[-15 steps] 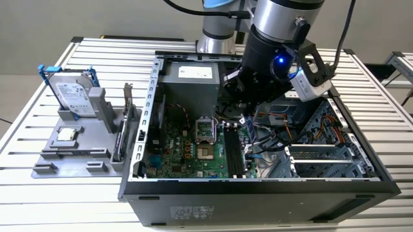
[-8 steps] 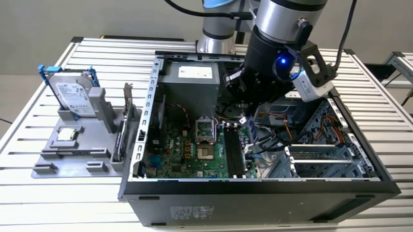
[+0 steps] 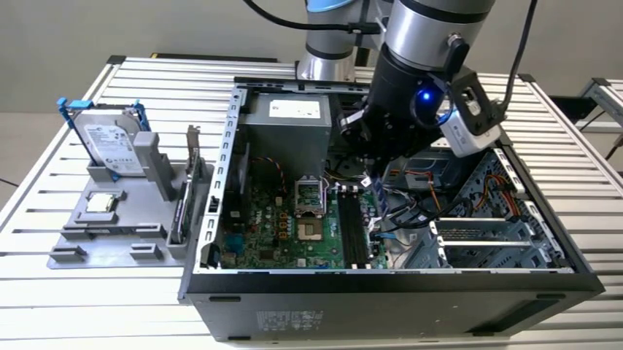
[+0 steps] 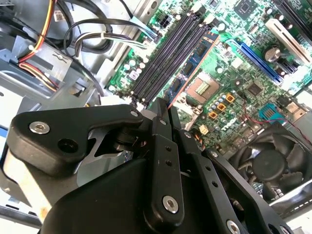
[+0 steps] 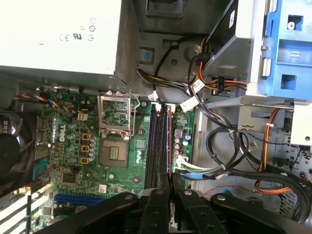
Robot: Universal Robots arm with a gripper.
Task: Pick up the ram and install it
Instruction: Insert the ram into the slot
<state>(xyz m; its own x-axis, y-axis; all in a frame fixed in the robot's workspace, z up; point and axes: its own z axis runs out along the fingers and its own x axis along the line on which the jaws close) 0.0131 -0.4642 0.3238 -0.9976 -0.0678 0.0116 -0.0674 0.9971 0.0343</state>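
**RAM pinched in gripper, over mobo slots**

The ram is a thin blue stick w/ dark chips. It stands on edge along the black slots, at the side of the bank farthest from the CPU socket. Can't tell if it's seated or just above. The gripper has its fingers clamped on the near end of the stick, inside the open PC case.

Around it is 1 green motherboard w/ 1 CPU socket, lid frame open. There's 1 long blue slot and 1 black fan. The exact no. of black slots is unclear, approx 4.

The power supply carries a white label w/ marks and print.

Outside the case, at the exterior view's left, 1 gray holder sits on the slatted table. It holds 1 silver hard drive, upright in a blue frame and labelled, plus 1 dark card w/ a metal bracket.
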